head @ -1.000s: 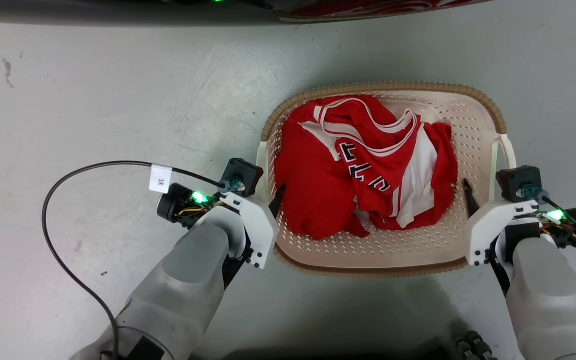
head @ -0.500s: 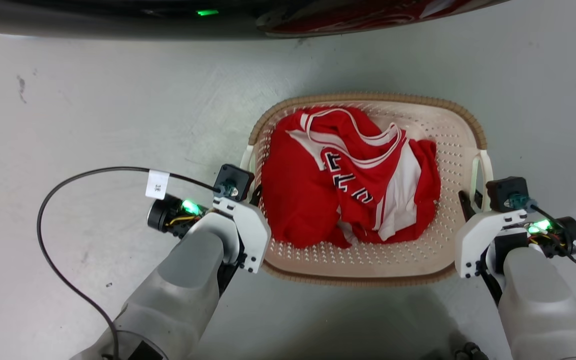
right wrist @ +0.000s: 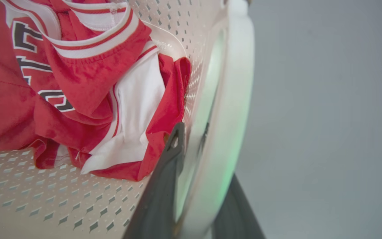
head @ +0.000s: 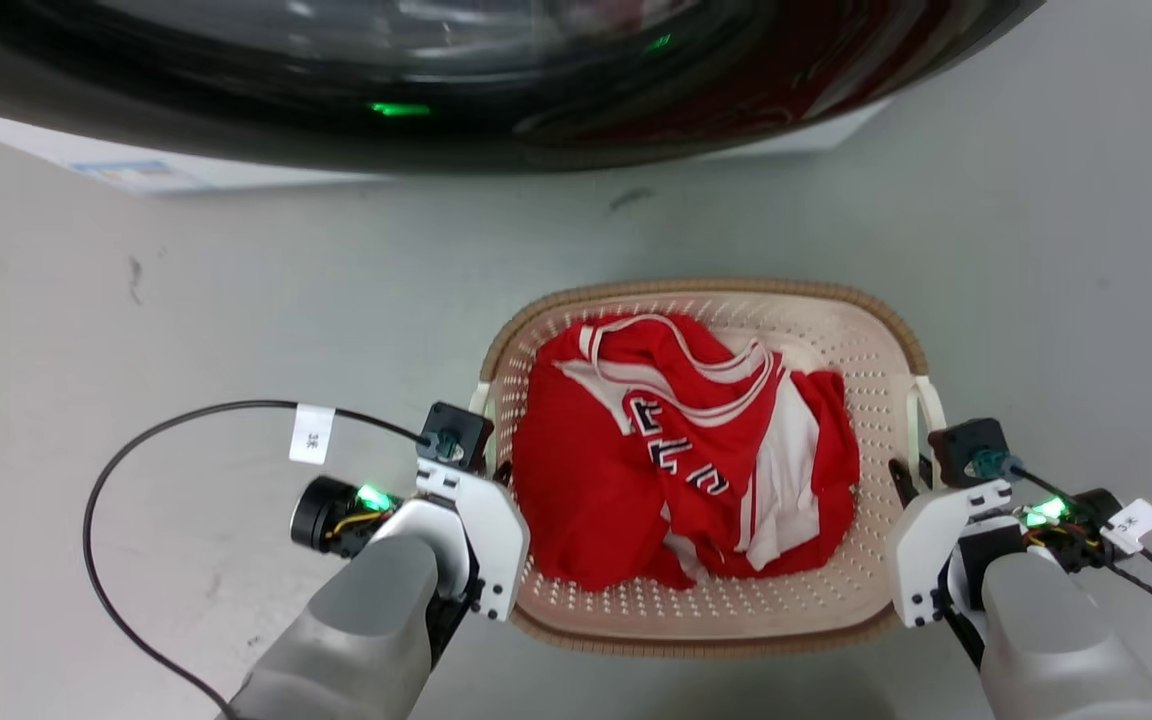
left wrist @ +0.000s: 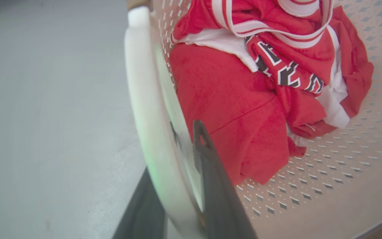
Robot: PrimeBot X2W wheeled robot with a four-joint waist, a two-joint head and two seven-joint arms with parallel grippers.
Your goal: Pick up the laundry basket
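The laundry basket, cream perforated plastic with a tan woven rim, sits on the grey floor between my two arms. A red and white jersey lies bunched inside it. My left gripper is shut on the basket's thin white left handle, one dark finger inside the wall and one outside. My right gripper is shut the same way on the right handle. The left gripper and the right gripper straddle their handles closely in the wrist views.
A washing machine's dark round door curves across the top of the head view, just beyond the basket. Grey floor spreads to both sides. A black cable loops out from my left wrist.
The camera has tilted, bringing the washing machine into view and shifting everything down. Both grippers' inner fingers drew outward from inside the basket and closed against the side handles.
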